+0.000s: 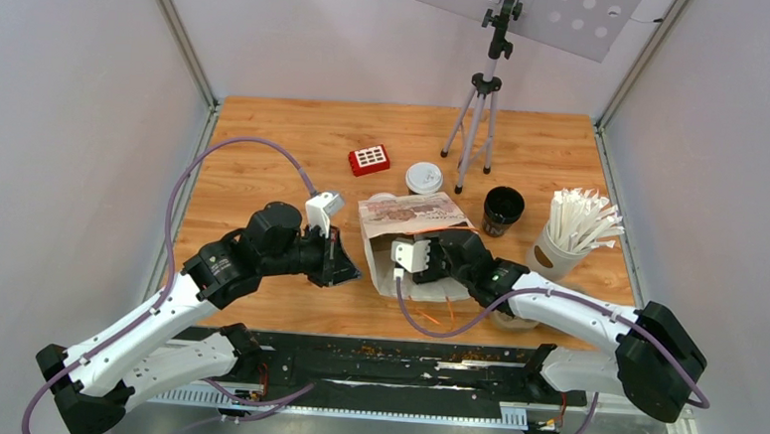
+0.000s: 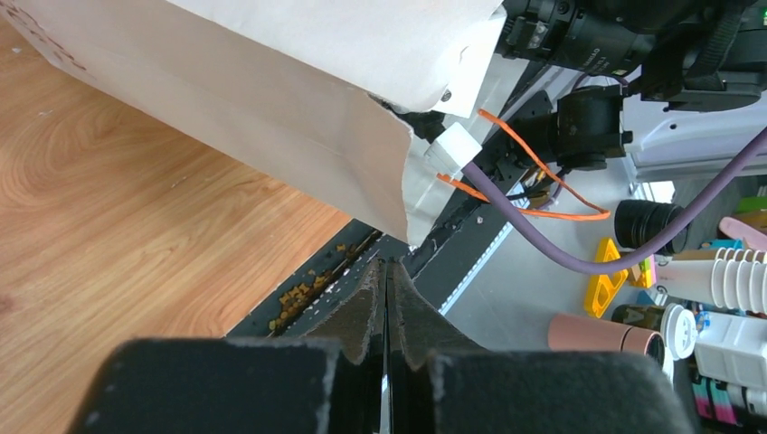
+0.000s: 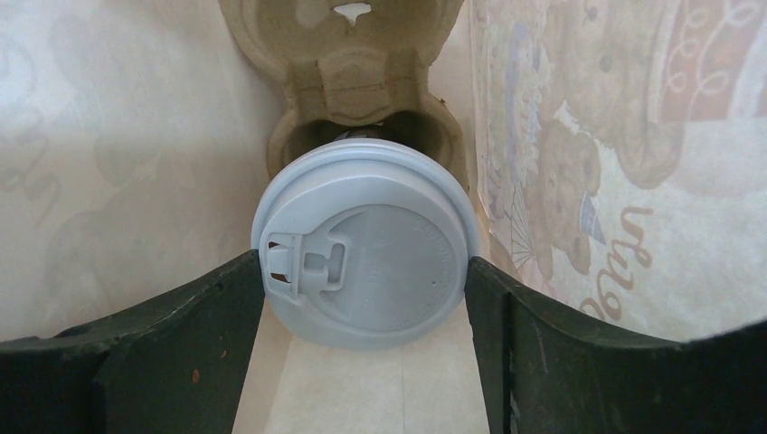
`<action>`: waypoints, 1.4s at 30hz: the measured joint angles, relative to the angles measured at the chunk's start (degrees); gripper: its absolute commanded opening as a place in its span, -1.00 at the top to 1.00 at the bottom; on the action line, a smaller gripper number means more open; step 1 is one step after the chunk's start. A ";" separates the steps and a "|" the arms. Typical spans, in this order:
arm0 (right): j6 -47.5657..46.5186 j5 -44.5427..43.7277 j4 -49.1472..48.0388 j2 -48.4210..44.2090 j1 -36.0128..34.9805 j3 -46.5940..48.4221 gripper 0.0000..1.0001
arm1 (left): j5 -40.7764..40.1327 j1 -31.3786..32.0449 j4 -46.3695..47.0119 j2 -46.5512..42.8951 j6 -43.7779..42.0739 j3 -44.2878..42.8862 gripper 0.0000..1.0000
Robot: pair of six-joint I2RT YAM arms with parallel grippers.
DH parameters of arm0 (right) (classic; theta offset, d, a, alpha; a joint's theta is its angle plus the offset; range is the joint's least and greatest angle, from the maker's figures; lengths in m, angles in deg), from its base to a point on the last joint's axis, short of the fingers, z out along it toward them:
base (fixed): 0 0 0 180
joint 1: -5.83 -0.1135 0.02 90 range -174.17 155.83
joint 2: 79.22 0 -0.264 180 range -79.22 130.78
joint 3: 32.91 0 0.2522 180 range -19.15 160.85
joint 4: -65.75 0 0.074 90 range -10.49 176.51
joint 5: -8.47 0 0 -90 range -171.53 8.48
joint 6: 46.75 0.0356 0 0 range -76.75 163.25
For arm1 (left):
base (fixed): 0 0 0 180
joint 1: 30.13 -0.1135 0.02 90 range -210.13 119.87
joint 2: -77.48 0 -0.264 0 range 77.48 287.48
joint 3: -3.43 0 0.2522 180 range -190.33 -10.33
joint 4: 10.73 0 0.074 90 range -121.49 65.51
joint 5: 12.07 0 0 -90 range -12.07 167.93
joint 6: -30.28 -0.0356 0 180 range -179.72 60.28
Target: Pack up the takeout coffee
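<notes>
The lidded cup [image 3: 380, 203] sits inside the paper bag [image 3: 108, 136], lid facing your right pincer [image 3: 364, 264], which grips its rim; its axis runs straight ahead into the cardboard tray [image 3: 348, 54] pocket. Your left pincer [image 2: 387, 271] is closed, empty, outside.

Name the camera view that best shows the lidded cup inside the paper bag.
Right wrist: the lidded cup fills the centre between the right gripper fingers, with the cup tray behind. Top external shows only the bag hiding it; left wrist shows only the bag's outside.
</notes>
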 measured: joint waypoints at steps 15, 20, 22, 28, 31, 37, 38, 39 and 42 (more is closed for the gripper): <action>0.02 0.00 -1.49 0.94 1.53 0.00 -0.55 | 0.11 0.00 2.64 2.86 1.53 0.00 -0.15; 0.02 0.00 -1.64 1.01 2.03 0.00 -0.55 | -0.90 0.00 4.24 5.05 1.75 0.00 -0.15; 0.02 0.02 -1.68 1.05 2.23 0.00 -0.54 | -1.36 0.00 4.81 6.01 1.77 -0.02 -0.15; 0.02 0.13 -1.68 1.05 2.56 0.00 -0.55 | -3.13 0.00 5.55 7.69 1.73 -0.35 -0.12; 0.02 0.33 -1.73 1.05 2.97 0.00 -0.55 | -3.54 0.00 5.57 8.61 1.68 -0.87 0.07; 0.04 0.59 -2.45 1.49 3.89 0.00 -0.54 | -3.69 0.00 5.66 9.75 1.64 -1.49 0.68; 0.04 0.57 -2.80 1.73 3.98 0.00 -0.54 | -3.65 0.02 5.73 9.75 1.64 -1.49 0.75; 0.04 0.57 -3.17 1.97 4.04 0.02 -0.54 | -3.63 0.02 5.84 9.75 1.70 -1.49 0.81; 0.07 0.63 -3.67 2.67 4.35 0.42 -0.54 | -3.48 0.02 6.08 9.75 1.84 -1.51 0.95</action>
